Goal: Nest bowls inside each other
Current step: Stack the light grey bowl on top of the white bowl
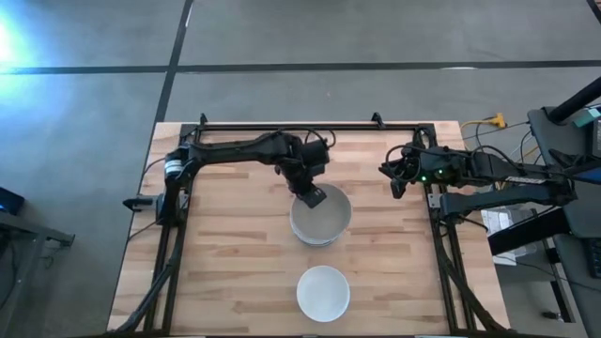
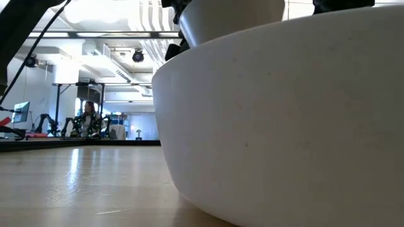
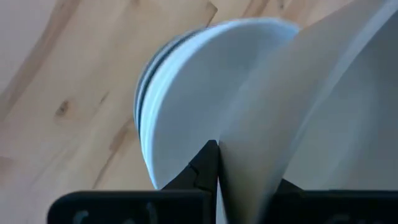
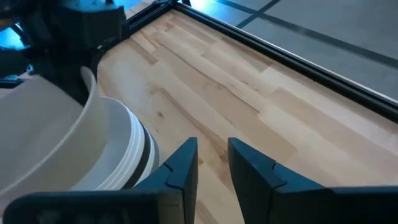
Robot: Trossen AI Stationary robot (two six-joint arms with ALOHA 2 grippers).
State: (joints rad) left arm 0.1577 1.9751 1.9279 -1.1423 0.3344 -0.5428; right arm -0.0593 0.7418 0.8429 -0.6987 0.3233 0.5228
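Bowls: a white bowl (image 1: 322,208) hangs tilted over the stack (image 1: 319,230) at mid-bench, its rim pinched by the left hand (image 1: 312,195). Smooth, rigid, likely slippery and breakable; the rim is the sensible hold. Another bowl (image 1: 323,292) sits nearer. Right hand (image 1: 399,178), slightly parted, waits aside.

White bowls (image 1: 320,223) stacked, one (image 1: 323,292) apart.

The stack of nested bowls (image 1: 320,225) sits near the middle of the table (image 1: 225,272), with the left gripper (image 1: 313,195) on the far rim of its top bowl, a single bowl (image 1: 323,292) nearer the front edge, and the right gripper (image 1: 398,178) well off to the stack's right.
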